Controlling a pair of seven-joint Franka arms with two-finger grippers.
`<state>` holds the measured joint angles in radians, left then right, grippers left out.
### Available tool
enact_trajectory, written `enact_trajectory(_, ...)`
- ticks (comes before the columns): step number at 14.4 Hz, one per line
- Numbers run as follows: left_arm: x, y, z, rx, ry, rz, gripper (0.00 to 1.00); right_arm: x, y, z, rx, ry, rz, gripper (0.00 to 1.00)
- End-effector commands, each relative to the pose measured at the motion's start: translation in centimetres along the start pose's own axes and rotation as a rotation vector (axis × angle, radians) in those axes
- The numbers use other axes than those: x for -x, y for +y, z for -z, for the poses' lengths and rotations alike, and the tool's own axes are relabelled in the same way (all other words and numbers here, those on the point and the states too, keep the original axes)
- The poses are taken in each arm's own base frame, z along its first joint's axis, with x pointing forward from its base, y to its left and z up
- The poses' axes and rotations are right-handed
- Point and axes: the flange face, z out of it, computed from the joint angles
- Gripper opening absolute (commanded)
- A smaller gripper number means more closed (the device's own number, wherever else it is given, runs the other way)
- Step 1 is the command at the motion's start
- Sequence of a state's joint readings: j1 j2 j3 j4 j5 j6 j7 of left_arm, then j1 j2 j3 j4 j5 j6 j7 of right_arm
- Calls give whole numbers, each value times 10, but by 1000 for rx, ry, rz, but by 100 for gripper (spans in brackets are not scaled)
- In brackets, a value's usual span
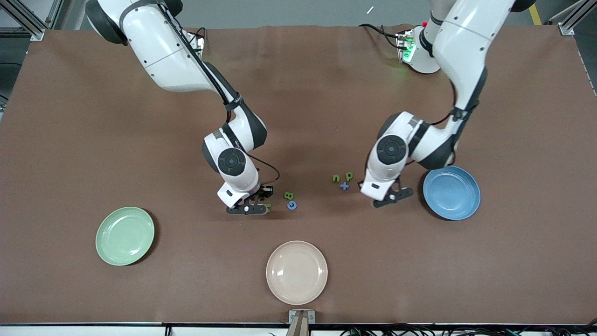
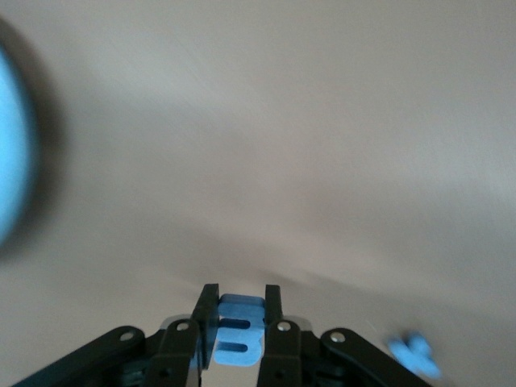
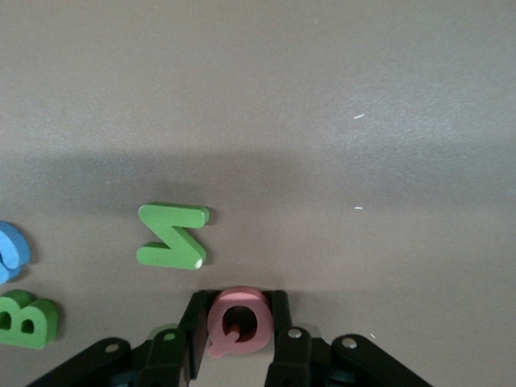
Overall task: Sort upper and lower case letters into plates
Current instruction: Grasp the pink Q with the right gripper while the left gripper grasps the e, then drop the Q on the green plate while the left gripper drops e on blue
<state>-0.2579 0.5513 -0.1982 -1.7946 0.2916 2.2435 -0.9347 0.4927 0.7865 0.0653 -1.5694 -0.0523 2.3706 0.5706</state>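
Observation:
My right gripper (image 1: 247, 208) is low at the table, shut on the pink Q (image 3: 239, 326); it also shows in the right wrist view (image 3: 236, 300). The green N (image 3: 172, 235) lies just beside it, with the green B (image 1: 288, 196) and blue G (image 1: 292, 205) close by. My left gripper (image 1: 391, 198) is shut on the blue E (image 2: 237, 332), between the blue plate (image 1: 451, 192) and the green n (image 1: 336, 178), green P (image 1: 349, 176) and blue plus sign (image 1: 344, 185). The pale green plate (image 1: 125, 235) lies toward the right arm's end.
A cream-beige plate (image 1: 296, 272) lies near the table's front edge, nearer the front camera than the letters. All three plates hold nothing. The brown table (image 1: 70, 140) stretches wide around both groups of letters.

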Motion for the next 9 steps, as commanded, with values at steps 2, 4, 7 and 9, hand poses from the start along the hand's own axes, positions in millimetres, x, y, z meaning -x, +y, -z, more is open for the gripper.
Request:
enact_trajectory(2, -63, -64, 21, -33, 32, -56, 0, -12, 21, 3, 21, 22, -25, 9)
enact_trajectory(4, -94, -102, 14, -32, 24, -92, 1, -37, 55, 26, 55, 51, -49, 5)
enact_trajectory(7, -121, -152, -15, -37, -16, -131, 7, -74, 117, 56, 195, 55, 70, 5)
enact_trajectory(9, -127, -176, -29, -45, -43, -105, 16, -94, 174, 67, 270, 52, 178, 5)
